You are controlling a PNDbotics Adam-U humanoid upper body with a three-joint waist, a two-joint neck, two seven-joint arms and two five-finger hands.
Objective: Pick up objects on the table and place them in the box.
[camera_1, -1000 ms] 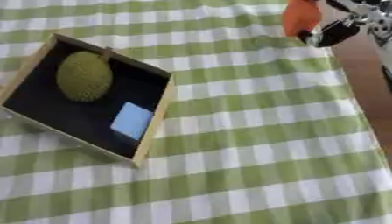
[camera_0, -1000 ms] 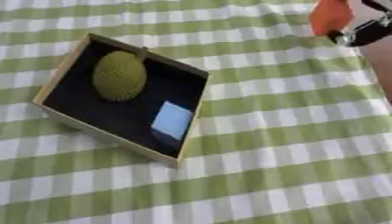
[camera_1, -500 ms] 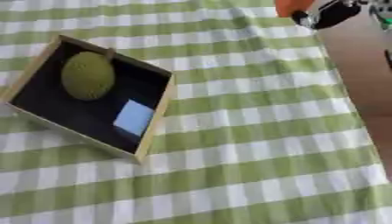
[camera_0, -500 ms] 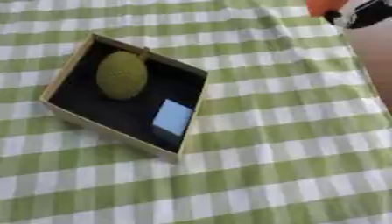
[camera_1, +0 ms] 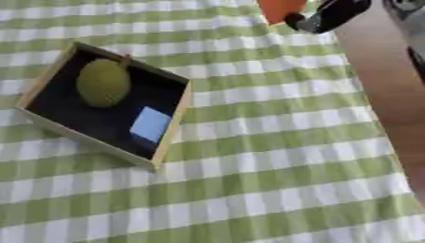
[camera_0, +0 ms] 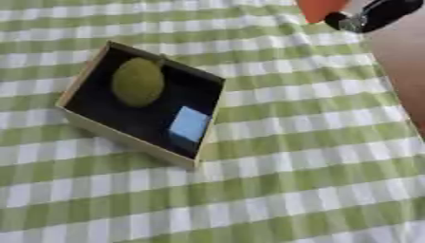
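A shallow wooden box (camera_0: 81, 84) with a dark inside lies askew on the green-checked cloth at the left. In it are a round green bumpy fruit (camera_0: 138, 81) and a light blue block (camera_0: 189, 123). At the top edge my right hand (camera_1: 330, 13) holds an orange object (camera_1: 281, 8) well above and to the right of the box. The picture edge cuts off most of the object, and only dark fingers of the hand show. My left hand is in no view.
The green and white checked cloth (camera_0: 291, 156) covers the table. Its right edge runs down the picture, with brown floor (camera_1: 390, 95) beyond it. Part of my dark arm (camera_1: 415, 57) shows at the far right.
My right hand with the orange object has moved up towards the top edge and a little left, towards the box. The view has tilted slightly. The things in the box have not moved.
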